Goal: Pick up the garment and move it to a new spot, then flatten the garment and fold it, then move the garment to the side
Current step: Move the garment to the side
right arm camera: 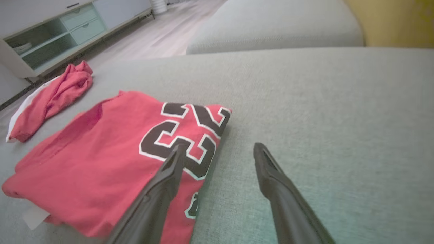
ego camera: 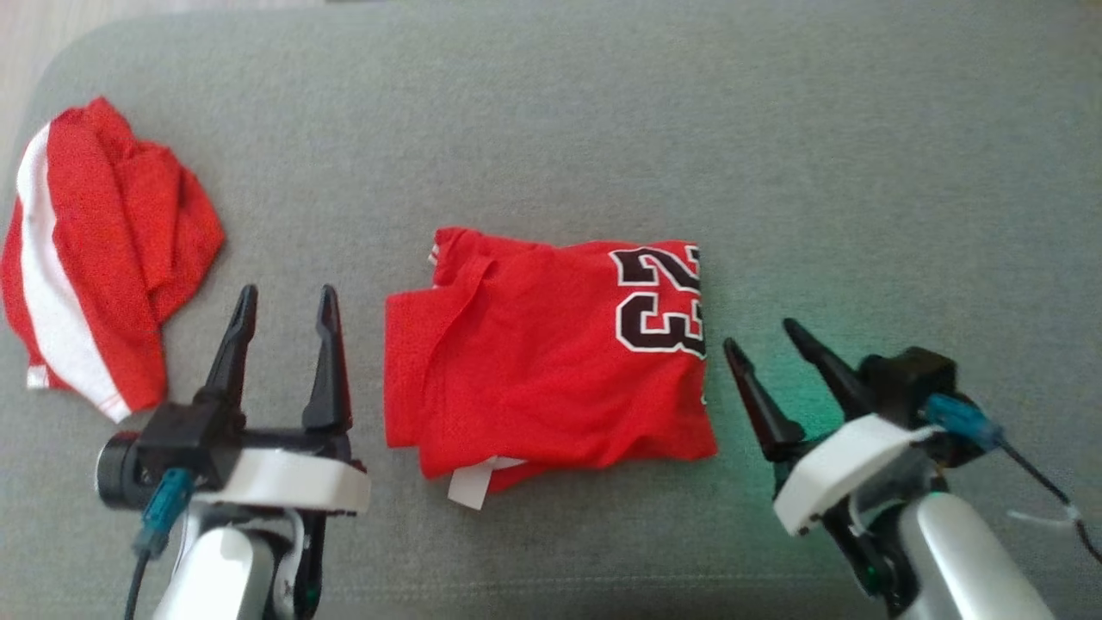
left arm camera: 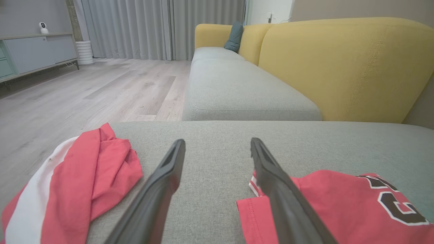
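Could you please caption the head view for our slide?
Folded red jersey between open left gripper and open right gripper, on grey cushion.

Grey sofa seat (ego camera: 861,129), yellow backrest (left arm camera: 339,67), teal cushion (left arm camera: 234,37), curtains (left arm camera: 135,27), wood floor (left arm camera: 84,91), cabinet (right arm camera: 81,20); crumpled red-white cloth (ego camera: 95,250) near seat's left edge.

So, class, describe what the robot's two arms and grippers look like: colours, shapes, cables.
The left gripper and right gripper each have two long, tapering black fingers on a black base. Behind each sits a white wrist cover, then a pale silver-grey forearm. A teal plug with a dark cable joins each wrist's black camera housing.
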Motion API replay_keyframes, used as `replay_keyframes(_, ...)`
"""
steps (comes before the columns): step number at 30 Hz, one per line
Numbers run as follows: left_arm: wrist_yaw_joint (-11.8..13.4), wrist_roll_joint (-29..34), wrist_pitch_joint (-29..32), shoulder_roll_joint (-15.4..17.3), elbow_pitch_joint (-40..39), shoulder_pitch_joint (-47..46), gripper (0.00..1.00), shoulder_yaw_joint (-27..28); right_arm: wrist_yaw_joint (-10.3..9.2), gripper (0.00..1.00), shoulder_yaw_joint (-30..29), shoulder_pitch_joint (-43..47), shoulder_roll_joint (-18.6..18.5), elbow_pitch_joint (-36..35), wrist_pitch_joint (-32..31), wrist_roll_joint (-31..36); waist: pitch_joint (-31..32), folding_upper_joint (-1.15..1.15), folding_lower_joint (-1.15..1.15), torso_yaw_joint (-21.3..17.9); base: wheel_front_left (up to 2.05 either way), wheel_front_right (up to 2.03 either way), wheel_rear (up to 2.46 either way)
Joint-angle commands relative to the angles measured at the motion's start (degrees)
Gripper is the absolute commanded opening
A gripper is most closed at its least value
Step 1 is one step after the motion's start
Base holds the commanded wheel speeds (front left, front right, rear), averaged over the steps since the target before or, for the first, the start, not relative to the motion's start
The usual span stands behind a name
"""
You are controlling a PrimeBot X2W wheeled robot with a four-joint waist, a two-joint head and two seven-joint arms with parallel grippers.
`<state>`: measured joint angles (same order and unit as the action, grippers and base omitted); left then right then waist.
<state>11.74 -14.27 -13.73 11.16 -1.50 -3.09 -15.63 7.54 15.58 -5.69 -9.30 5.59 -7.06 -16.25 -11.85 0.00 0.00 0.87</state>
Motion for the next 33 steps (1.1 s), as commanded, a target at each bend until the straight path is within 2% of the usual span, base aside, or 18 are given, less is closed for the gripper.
replay_keyframes(1,-0.33,0.5,-0.7,0.27,-1.19,-3.49,1.0,1.94,-0.05,1.0,2.37,-2.85,0.25,1.05,0.55,-0.91,-1.71,0.0,0.0,1.62,0.0,0.0,0.0)
replay_keyframes(9,-1.04,0.95,-1.18,-0.62,0.48,-5.53,1.0,2.06,-0.05,0.99,8.86,-8.11,1.05,12.93,-1.44,-4.05,-3.72,0.0,0.0,2.65,0.0,0.0,0.0)
replay_keyframes(12,-1.27,1.16,-1.23,-0.81,0.71,-5.83,1.0,2.32,-0.05,0.0,9.92,-9.47,1.14,15.25,-2.24,-5.16,-3.95,0.0,0.0,2.45,0.0,0.0,0.0)
replay_keyframes(17,-1.31,1.92,-1.25,-0.9,0.12,-5.78,1.0,2.93,-0.05,0.0,10.33,-10.77,0.71,16.25,-1.26,-5.6,-3.87,0.0,0.0,1.51,0.0,0.0,0.0)
replay_keyframes(21,-1.4,2.66,-1.26,-0.68,-0.71,-5.4,1.0,3.59,-0.05,0.0,10.37,-11.98,-0.11,16.17,-0.14,-5.58,-3.8,0.0,0.0,-0.87,0.0,0.0,0.0)
replay_keyframes(33,-2.93,4.01,-1.25,0.14,-2.72,-6.67,1.0,3.18,-0.05,0.0,10.66,-17.96,-6.11,15.2,1.2,-5.39,-5.61,0.0,0.0,-13.74,0.0,0.0,0.0)
